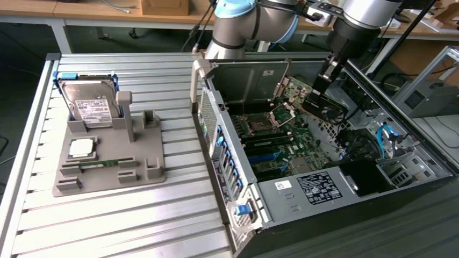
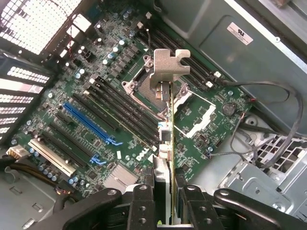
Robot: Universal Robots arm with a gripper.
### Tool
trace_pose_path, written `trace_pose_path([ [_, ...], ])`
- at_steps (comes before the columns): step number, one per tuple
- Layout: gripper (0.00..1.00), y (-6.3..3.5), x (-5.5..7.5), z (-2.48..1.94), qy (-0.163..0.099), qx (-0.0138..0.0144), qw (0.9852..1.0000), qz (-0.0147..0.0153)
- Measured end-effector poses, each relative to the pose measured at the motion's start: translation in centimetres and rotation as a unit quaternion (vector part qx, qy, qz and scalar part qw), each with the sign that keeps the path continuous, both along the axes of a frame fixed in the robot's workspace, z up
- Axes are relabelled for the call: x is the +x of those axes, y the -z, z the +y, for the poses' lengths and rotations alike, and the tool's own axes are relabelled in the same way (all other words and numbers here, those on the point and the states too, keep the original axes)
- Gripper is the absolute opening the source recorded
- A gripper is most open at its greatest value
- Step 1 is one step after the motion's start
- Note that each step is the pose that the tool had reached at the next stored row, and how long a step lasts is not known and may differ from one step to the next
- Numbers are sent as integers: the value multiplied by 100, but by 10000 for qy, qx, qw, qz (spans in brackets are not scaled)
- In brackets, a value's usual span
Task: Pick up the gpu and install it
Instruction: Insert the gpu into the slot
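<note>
Worktop (image 1: 107,215): slatted metal with a raised rail along its edges, and bare slats in front of and around the fixture at the exterior view's left. Grey holder (image 1: 150,166): moulded tray lying flat on the slats, well apart from the case. It carries a silver hard drive (image 1: 90,105) standing upright in a blue-edged cradle at the far end, a square processor chip (image 1: 83,148) lying flat beside it, and a narrow green memory stick (image 1: 107,163) on edge in a groove. The tall slotted posts nearest the case stand vacant. Computer case (image 1: 215,123): at centre, lying on its side with the panel off and its perforated wall facing the holder. Motherboard (image 1: 287,145): flat on the case floor, with the processor socket (image 1: 258,126) uncovered. Power supply (image 1: 323,185): fills the near corner. Gpu (image 1: 315,102): hangs tilted in the open case above the motherboard, close to the far wall and not seated in any slot. In the wrist view the gpu (image 2: 171,143) shows edge-on, its silver bracket (image 2: 169,67) at the far end over the socket area. The blue slot (image 2: 91,122) and the cream slot (image 2: 50,155) are unobstructed off to one side. Tool (image 1: 323,80): comes down from the arm (image 1: 358,21) at the exterior view's right. In the wrist view the tool (image 2: 170,211) has its black fingers (image 2: 143,206) closed narrowly on the card's two faces. Blue cables (image 1: 387,134): bunched by the drive bays at the far right, apart from the card.
</note>
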State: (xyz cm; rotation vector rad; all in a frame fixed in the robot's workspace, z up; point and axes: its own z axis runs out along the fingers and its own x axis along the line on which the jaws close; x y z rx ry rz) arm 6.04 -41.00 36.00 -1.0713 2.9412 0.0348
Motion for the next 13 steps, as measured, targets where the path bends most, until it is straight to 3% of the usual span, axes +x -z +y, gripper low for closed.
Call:
trace_pose_path([
  [13, 27, 0, 0, 0, -341, 0, 9994, 0],
])
